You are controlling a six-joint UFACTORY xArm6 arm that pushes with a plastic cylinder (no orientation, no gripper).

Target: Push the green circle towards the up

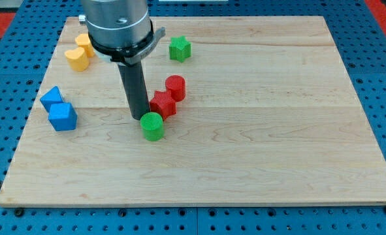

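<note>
Just above the green circle (152,125) stand my tip (139,118), an open-or-closed-less rod end effector, and 2 red blocks: a star (162,104) and a cylinder (175,87). Elsewhere on the worktop (277,130): 2 blue blocks (62,117) (51,98), 2 yellow blocks (77,58) (84,43), 1 green star (179,49).

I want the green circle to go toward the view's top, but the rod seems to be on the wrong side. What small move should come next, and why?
Probably bring my tip round the view's left of the green circle to its bottom side. The tip now sits at the circle's upper left, so pushing from there would send it down or right. A red star and a red cylinder lie just above the circle.
</note>
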